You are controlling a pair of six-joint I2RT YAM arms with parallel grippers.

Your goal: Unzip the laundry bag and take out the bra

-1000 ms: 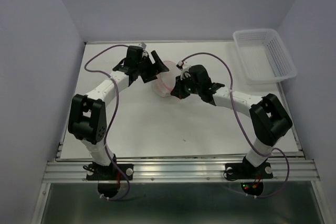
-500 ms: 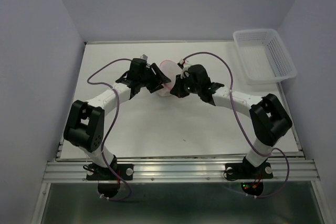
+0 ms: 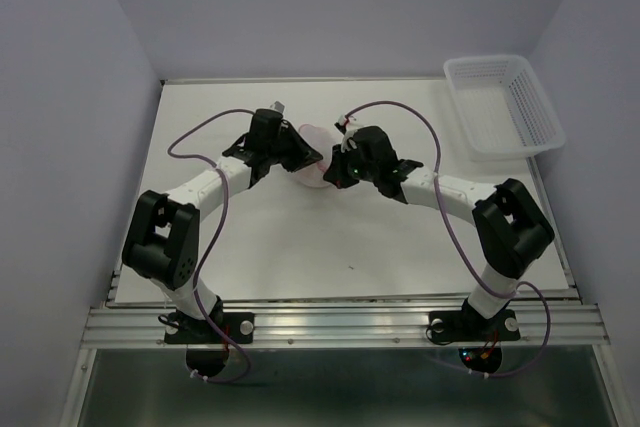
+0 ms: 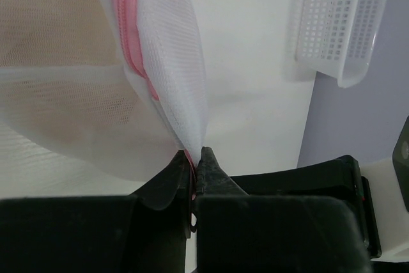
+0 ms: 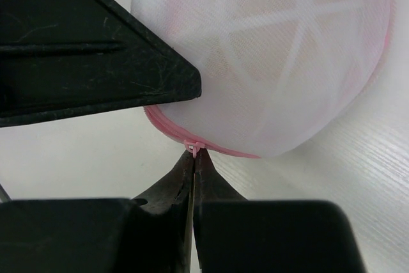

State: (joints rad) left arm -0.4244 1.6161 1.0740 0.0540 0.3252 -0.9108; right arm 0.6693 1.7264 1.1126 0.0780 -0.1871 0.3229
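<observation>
The laundry bag [image 3: 318, 140], a white mesh dome with a pink zipper rim, sits mid-table between both arms. My left gripper [image 3: 307, 159] comes in from the left and is shut on the bag's edge [image 4: 192, 119], pinching mesh and pink rim [image 4: 131, 36]. From the right, my right gripper [image 3: 331, 168] is shut on the small pink zipper pull [image 5: 194, 146] at the rim. The bra [image 4: 45, 23] shows only as a tan shape through the mesh, inside the bag [image 5: 275, 62].
A white plastic basket [image 3: 503, 104] stands at the back right corner of the table and shows in the left wrist view [image 4: 342, 17]. The left arm's black finger [image 5: 96, 62] fills the upper left of the right wrist view.
My left gripper has moved right onto the bag and gone from open to shut on its rim. The right gripper has stayed shut and shifted slightly left.
</observation>
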